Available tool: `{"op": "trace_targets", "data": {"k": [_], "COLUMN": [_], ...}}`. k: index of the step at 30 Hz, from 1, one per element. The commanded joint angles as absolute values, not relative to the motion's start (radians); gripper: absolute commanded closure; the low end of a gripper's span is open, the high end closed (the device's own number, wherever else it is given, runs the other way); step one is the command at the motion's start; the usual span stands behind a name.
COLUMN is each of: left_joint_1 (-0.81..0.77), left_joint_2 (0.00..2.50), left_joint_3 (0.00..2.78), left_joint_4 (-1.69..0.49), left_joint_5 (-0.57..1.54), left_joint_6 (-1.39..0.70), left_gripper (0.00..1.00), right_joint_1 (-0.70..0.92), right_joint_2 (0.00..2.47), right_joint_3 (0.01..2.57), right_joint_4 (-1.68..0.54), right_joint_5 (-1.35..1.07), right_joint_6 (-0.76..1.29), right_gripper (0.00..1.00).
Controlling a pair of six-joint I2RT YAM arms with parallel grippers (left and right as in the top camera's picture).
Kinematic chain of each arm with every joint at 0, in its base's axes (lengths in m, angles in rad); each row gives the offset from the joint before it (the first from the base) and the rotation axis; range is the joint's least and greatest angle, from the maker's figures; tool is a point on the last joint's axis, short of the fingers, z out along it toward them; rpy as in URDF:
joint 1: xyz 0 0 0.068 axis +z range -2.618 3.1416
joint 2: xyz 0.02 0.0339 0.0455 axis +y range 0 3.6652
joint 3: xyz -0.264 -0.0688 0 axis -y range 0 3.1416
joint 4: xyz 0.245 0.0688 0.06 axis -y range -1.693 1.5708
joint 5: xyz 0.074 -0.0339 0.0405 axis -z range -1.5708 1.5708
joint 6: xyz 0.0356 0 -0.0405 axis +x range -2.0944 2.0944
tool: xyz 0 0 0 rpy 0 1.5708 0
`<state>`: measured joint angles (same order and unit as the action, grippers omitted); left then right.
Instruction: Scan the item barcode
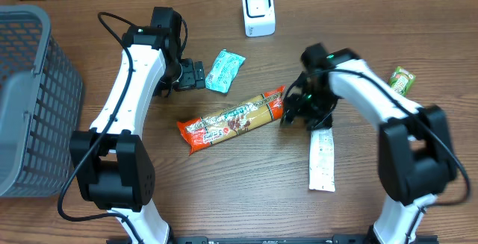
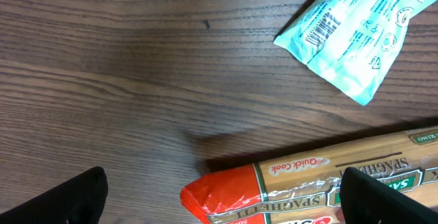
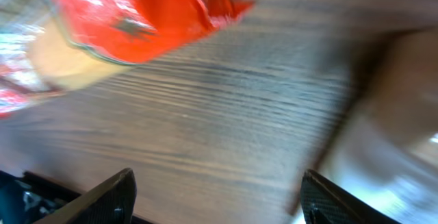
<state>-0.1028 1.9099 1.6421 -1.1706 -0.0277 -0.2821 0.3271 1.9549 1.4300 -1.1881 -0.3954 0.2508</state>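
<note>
A long orange-and-tan spaghetti packet lies slantwise at the table's middle. The white scanner stands upright at the back. My right gripper hovers at the packet's right end, open, with only bare wood between its fingers. The packet's red end shows blurred just ahead of that gripper. My left gripper is open beside a teal sachet, whose barcode faces up. In the left wrist view the packet's other red end lies between the fingertips, untouched.
A grey wire basket fills the left edge. A white paper slip lies right of the packet, close to my right gripper. A small green packet sits at the far right.
</note>
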Motion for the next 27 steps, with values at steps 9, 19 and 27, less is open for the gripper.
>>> {"op": "trace_targets", "data": {"k": [9, 19, 27], "left_joint_1": [-0.099, -0.099, -0.099], "left_joint_2": [1.911, 1.911, 1.911], "left_joint_3": [1.642, 1.642, 1.642], "left_joint_4": [-1.169, -1.169, -1.169], "left_joint_5": [-0.036, -0.036, -0.036], "left_joint_6": [-0.281, -0.281, -0.281], "left_gripper": [0.01, 0.0, 0.01], "right_joint_1": [0.189, 0.188, 0.189], "right_joint_2": [1.719, 1.718, 1.718], "right_joint_3": [1.395, 1.119, 0.941], "right_joint_4": [-1.295, -1.173, -1.001], "right_joint_5": [-0.281, -0.315, -0.361], "right_joint_6": [0.208, 0.239, 0.249], "right_gripper": [0.19, 0.23, 0.22]}}
